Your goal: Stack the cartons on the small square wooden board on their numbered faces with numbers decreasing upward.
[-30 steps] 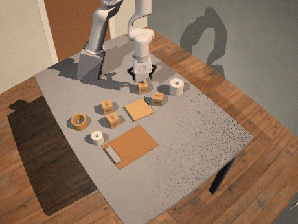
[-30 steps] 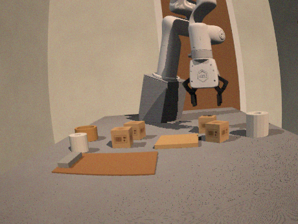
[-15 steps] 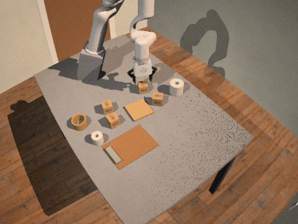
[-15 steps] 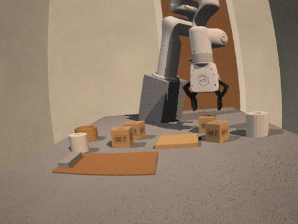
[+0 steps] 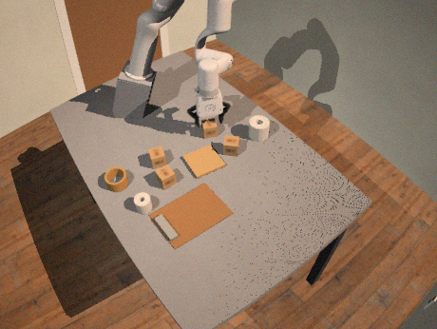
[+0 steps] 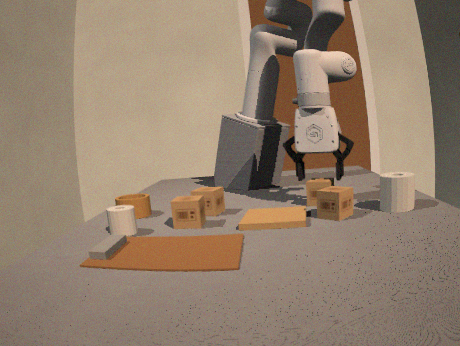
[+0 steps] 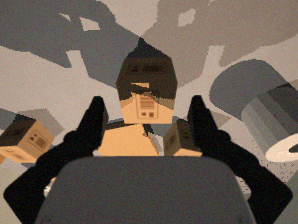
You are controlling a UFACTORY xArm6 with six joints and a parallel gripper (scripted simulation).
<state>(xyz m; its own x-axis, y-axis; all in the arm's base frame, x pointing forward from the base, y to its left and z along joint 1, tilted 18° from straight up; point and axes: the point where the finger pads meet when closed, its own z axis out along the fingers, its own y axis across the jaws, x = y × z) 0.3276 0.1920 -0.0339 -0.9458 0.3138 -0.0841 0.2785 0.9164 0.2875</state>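
Four brown cartons stand on the grey table. One carton [image 5: 210, 128] stands at the back, straight under my gripper [image 5: 209, 117]; it also shows in the wrist view [image 7: 146, 97] between the finger lines. My gripper [image 6: 319, 172] is open and empty, just above this carton. A second carton [image 5: 231, 145] stands right of the small square wooden board [image 5: 204, 161], and it shows in the exterior view too [image 6: 334, 202]. Two more cartons [image 5: 157, 157] [image 5: 165, 177] stand left of the board. The board [image 6: 273, 218] carries nothing.
A white roll [image 5: 259, 127] stands right of the gripper. A brown tape ring [image 5: 116, 179] and a smaller white roll [image 5: 142, 203] stand at the left. A large brown mat [image 5: 192, 214] with a grey block [image 5: 166, 227] lies in front. The arm's grey base [image 5: 133, 95] stands behind.
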